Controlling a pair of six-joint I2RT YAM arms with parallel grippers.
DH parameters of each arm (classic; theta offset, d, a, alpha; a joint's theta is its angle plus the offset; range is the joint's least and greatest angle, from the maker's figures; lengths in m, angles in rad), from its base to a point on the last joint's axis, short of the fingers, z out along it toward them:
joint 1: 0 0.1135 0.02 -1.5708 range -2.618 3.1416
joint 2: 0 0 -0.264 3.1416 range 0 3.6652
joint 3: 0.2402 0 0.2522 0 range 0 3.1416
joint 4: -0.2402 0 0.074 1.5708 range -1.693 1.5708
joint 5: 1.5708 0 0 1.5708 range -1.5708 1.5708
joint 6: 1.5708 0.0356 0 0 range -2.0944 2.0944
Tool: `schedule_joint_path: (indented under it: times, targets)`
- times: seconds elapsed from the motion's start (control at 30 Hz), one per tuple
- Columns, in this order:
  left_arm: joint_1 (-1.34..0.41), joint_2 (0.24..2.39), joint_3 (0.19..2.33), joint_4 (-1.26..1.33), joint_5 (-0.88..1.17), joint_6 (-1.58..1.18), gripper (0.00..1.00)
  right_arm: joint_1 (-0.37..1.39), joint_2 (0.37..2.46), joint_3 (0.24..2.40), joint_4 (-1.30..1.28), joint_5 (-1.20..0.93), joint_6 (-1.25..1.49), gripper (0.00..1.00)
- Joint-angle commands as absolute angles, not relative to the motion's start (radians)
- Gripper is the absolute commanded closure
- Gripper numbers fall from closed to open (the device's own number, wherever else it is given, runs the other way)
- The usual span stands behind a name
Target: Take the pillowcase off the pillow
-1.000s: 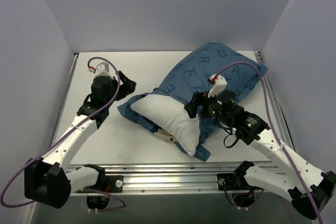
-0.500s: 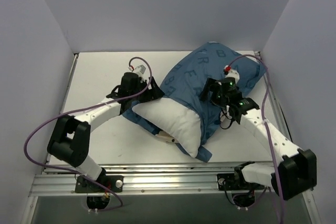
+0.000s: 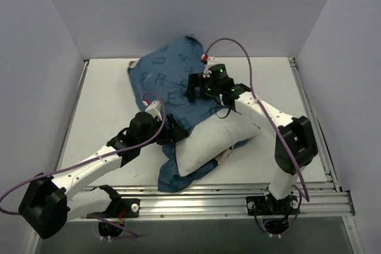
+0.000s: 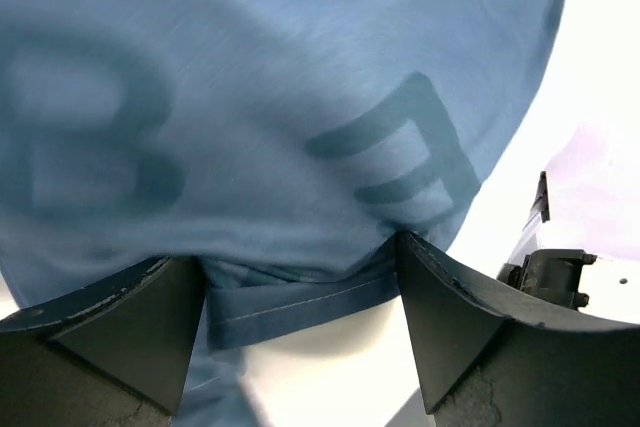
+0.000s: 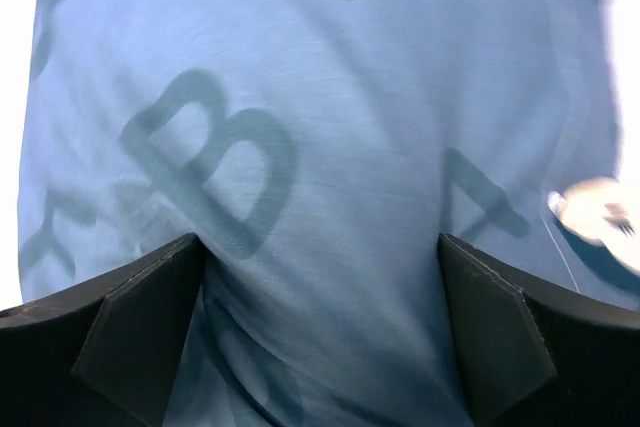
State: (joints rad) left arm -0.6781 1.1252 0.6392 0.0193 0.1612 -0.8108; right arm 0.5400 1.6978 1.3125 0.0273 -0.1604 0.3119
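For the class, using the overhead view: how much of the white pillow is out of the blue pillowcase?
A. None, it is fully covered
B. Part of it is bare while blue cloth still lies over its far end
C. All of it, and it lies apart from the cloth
B: the pillow shows bare white on its near right part, while the pillowcase still covers its far left end.

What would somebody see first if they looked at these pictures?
Probably the big blue pillowcase with letters on it, bunched up at the back middle of the table. Next comes the plump white pillow, poking out of it toward the front. The left gripper and right gripper both sit against the blue cloth, jaws apart.
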Motion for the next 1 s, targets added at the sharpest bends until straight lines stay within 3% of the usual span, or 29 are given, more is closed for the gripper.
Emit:
schedule_joint_path:
  times: [0.0, 0.17, 0.33, 0.47, 0.63, 0.87, 0.97]
  targets:
    - [-0.674, 1.118, 0.663, 0.031, 0.095, -0.809, 0.18, 0.6, 1.811, 1.449, 0.049, -0.287, 0.246, 0.09]
    - [-0.559, 1.302, 0.747, 0.041, 0.077, -0.753, 0.17, 0.604, 1.87, 1.591, 0.055, -0.184, 0.232, 0.08]
    - [-0.508, 1.417, 0.842, 0.101, 0.11, -0.747, 0.17, 0.607, 1.745, 1.562, 0.011, -0.042, 0.227, 0.02]
    - [-0.56, 1.372, 0.871, 0.112, 0.115, -0.741, 0.15, 0.614, 1.571, 1.372, -0.04, 0.136, 0.291, 0.0]
    - [-0.655, 1.255, 0.854, 0.086, 0.071, -0.703, 0.12, 0.653, 1.306, 1.128, -0.051, 0.183, 0.408, 0.0]
    - [-0.678, 1.114, 0.804, -0.067, -0.024, -0.709, 0.04, 0.79, 1.106, 0.865, -0.098, 0.36, 0.67, 0.0]
    - [-0.677, 1.097, 0.785, -0.133, -0.029, -0.692, 0.03, 0.822, 1.071, 0.75, -0.019, 0.315, 0.75, 0.0]
